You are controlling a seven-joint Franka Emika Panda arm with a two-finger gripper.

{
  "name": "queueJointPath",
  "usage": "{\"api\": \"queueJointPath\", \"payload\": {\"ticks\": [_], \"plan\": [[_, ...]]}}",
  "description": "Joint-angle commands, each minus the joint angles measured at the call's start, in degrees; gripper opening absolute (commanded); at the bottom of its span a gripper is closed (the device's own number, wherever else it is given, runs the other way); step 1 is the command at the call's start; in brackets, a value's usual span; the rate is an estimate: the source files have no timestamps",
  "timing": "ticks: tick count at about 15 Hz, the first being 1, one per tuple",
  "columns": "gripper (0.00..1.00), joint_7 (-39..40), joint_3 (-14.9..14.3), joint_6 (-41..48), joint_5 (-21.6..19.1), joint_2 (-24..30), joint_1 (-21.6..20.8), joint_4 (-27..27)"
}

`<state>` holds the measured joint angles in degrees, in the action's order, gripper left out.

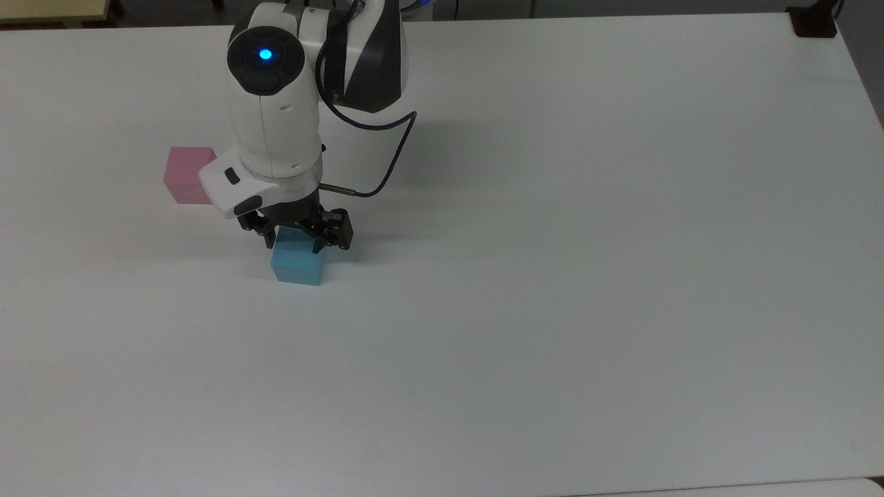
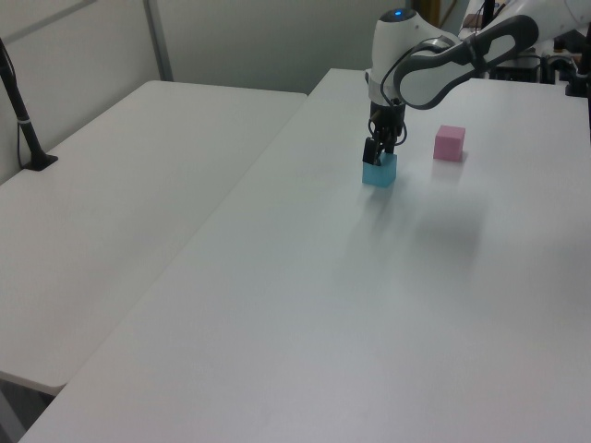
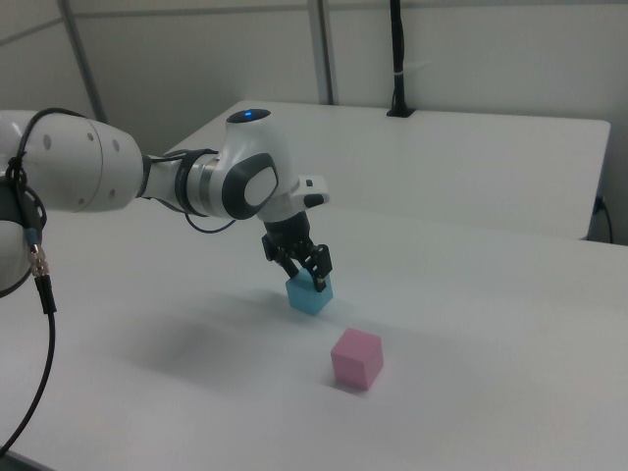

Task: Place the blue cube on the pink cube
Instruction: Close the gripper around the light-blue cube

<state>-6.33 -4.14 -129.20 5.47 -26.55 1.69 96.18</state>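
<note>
The blue cube [image 1: 297,268] [image 2: 379,173] [image 3: 310,295] rests on the white table [image 1: 552,276], a little in front of and to the right of the pink cube [image 1: 184,176] in the top view. My gripper [image 1: 297,241] [image 2: 375,159] [image 3: 302,273] points down over the blue cube, one finger on each side of its upper part, not yet shut on it. The pink cube [image 2: 449,143] [image 3: 355,358] stands apart with nothing on it; in the top view the arm's white wrist covers its right edge.
A black cable [image 1: 387,159] loops off the wrist to the top view's right. A black clamp [image 1: 815,21] sits on the table's far right corner. A second white table [image 2: 138,166] with a black post [image 2: 23,120] adjoins on the left view's left.
</note>
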Motion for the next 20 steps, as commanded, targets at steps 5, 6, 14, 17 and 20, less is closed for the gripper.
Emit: {"api": "queueJointPath", "payload": {"ticks": [5,6,14,17,20], "plan": [[0.89,-1.5,-0.2,-0.9,1.0,-0.2,-0.1,0.2],[1.0,-1.5,-0.2,-0.7,0.7,0.0,0.0,0.2],[1.0,-1.6,-0.2,-0.6,0.5,0.4,0.1,0.2],[1.0,-1.6,-0.2,-0.6,0.4,0.4,0.3,0.2],[1.0,-1.6,-0.1,-0.6,0.2,1.2,1.1,0.1]]}}
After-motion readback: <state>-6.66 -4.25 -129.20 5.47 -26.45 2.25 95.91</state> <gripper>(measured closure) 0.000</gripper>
